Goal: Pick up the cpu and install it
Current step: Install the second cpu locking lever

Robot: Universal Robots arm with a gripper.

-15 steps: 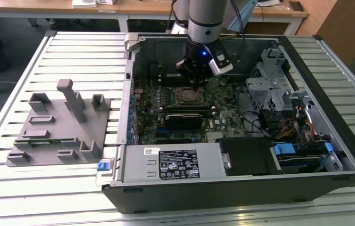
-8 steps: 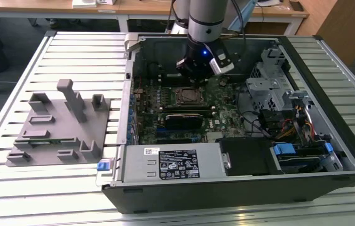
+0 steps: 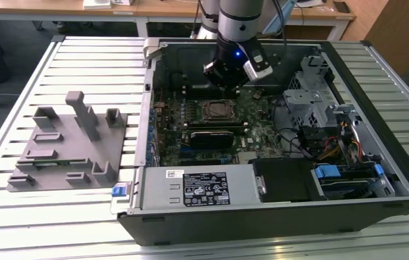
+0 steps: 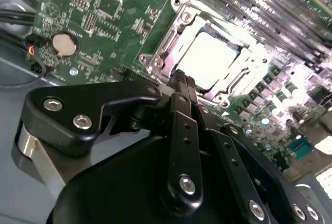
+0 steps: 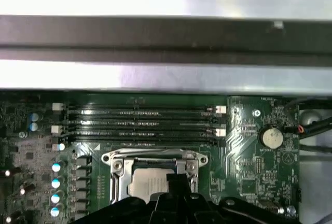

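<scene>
The cpu point(image 4: 207, 60) is a pale silver square lying flat inside the metal socket frame on the green motherboard point(image 4: 104, 11). It also appears in the first wrist view as the cpu point(image 5: 148, 183), and the exterior view shows its socket point(image 3: 219, 110) in the middle of the open computer case. My black gripper point(image 4: 181, 79) hovers just above the socket's edge with its fingers drawn together and nothing between them. In the exterior view the gripper point(image 3: 225, 85) hangs over the board just behind the socket.
A grey plastic fixture point(image 3: 67, 146) lies on the slatted table at the exterior view's left of the case. Inside the case are a labelled power supply point(image 3: 197, 187), a drive cage point(image 3: 312, 103), memory slots point(image 5: 140, 123) and a coin battery point(image 5: 271, 137).
</scene>
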